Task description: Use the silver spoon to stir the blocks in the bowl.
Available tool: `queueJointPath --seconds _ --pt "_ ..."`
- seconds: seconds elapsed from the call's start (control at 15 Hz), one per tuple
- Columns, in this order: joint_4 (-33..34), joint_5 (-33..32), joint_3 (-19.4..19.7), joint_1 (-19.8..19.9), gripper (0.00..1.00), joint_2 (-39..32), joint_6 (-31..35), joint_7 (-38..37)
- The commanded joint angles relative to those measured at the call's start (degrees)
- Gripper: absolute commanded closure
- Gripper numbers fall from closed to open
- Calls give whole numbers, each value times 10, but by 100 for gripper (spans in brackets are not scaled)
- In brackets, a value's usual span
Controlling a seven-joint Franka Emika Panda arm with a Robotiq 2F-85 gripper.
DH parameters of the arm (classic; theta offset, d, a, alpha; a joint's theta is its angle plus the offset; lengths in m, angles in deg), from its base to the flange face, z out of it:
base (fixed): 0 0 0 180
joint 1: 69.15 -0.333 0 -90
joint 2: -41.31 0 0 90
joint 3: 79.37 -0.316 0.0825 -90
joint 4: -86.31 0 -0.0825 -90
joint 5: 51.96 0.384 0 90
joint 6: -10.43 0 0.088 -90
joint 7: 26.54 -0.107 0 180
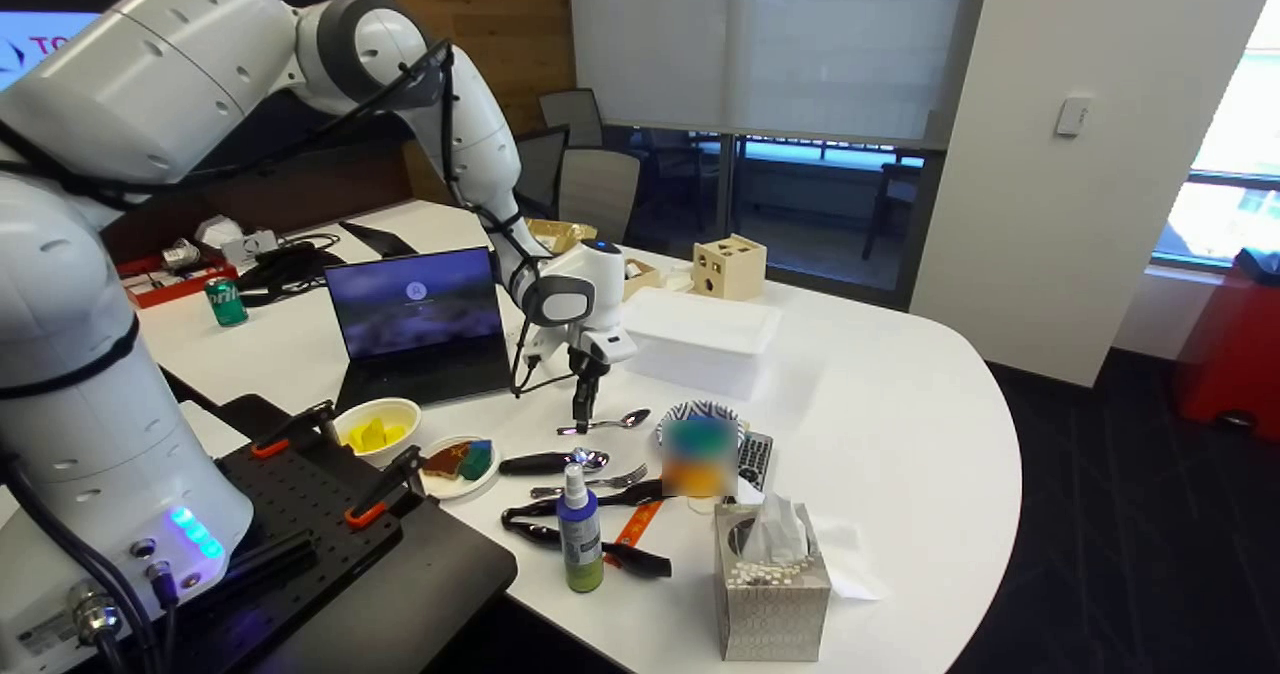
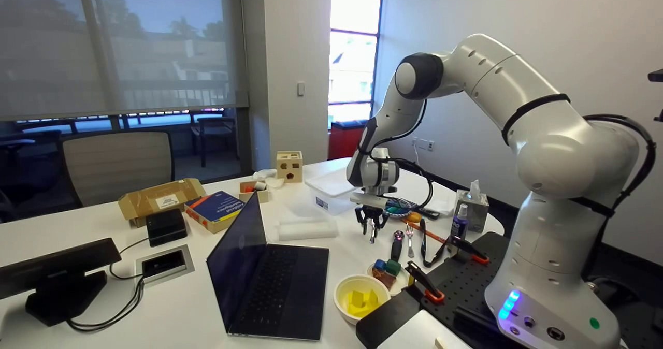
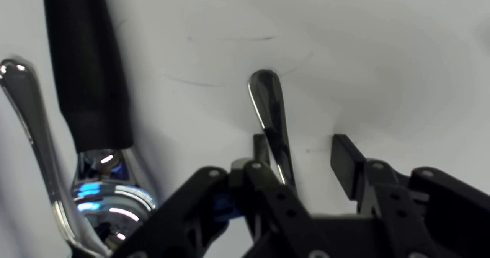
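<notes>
The silver spoon lies on the white table, and its handle shows in the wrist view. My gripper is open and low over the table. The spoon handle runs between its fingers, nearer the left finger than the right, with a gap to the right finger. The gripper is also seen in both exterior views. The bowl with a patterned rim and teal inside stands beyond the spoon. In an exterior view a blurred patch covers part of the bowl. The blocks inside cannot be made out clearly.
Beside the spoon lie a black-handled scoop, a fork and black tongs. A spray bottle, tissue box, remote, lidded plastic box, laptop and white bowl of yellow pieces stand around.
</notes>
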Motion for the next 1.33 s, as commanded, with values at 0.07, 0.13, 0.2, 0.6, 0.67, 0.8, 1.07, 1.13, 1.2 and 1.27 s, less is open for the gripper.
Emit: queueJointPath --seconds 0.07,0.13,0.2,0.6,0.67,0.8,1.07,1.13,1.2,1.27 --pt "-9 11 1 -4 93 1 0 -18" --pt "-10 12 0 -3 100 2 2 -21" --pt "-12 13 -3 -1 100 3 3 -20" --pt "-25 33 -17 14 97 19 0 -13" --pt "-31 43 -25 23 97 30 -5 -7" --pt "-51 77 -57 59 97 69 -22 17" --pt "-76 126 -84 105 97 136 -81 56" --pt "-79 140 -85 115 97 155 -105 68" --pt "-78 154 -83 126 97 172 -136 80" --pt "-74 171 -81 138 97 184 -169 98"
